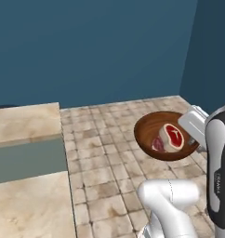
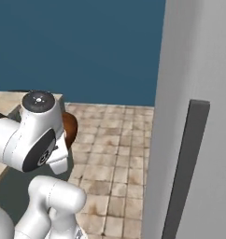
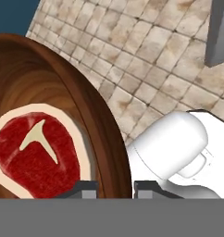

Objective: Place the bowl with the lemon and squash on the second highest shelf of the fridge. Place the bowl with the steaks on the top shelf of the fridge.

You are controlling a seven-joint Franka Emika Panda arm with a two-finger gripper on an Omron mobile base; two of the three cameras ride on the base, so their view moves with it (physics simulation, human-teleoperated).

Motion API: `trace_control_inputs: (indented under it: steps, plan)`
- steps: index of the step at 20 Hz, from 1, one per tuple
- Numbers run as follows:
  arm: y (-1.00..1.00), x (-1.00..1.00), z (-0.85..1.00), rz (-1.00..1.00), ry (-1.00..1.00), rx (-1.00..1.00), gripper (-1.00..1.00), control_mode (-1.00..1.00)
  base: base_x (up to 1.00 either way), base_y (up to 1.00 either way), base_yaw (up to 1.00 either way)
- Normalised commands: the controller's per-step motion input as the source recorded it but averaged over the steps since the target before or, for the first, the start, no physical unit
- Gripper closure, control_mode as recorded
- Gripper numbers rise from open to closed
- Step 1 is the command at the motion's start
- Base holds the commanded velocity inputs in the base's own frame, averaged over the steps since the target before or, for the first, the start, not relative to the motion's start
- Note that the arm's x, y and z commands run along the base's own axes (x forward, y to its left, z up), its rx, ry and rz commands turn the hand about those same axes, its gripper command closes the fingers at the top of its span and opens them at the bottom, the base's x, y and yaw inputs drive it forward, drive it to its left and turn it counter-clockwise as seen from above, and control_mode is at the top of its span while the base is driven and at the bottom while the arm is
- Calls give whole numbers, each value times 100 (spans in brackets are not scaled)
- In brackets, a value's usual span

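Bowl (image 1: 154, 128) holding steaks (image 1: 170, 138), rim pinched by tool (image 3: 115, 185)

Left base view: behind the arm on its left, aimed forward and down across the tiled floor (image 1: 105, 153) to the blue wall (image 1: 95, 46), counter (image 1: 26, 121) at left, mid range. Right base view: behind on the right, same heading, fridge (image 2: 194, 116) close on its right side. Both share the floor, the wall and the wooden bowl (image 1: 149, 132). Hand view: mounted on the hand, looking along the gripper (image 3: 115, 186), very close to the bowl rim and a steak (image 3: 33, 152), floor beyond, frame rolled.
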Motion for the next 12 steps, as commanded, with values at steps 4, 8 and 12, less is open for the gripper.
trace_control_inputs:
  steps: [4,8,12]
  plan:
    - [0,0,0,0,0,0,100,100,100,22,0]
    - [0,0,0,0,0,0,100,100,100,22,0]
    - [0,0,0,0,0,0,100,100,100,18,0]
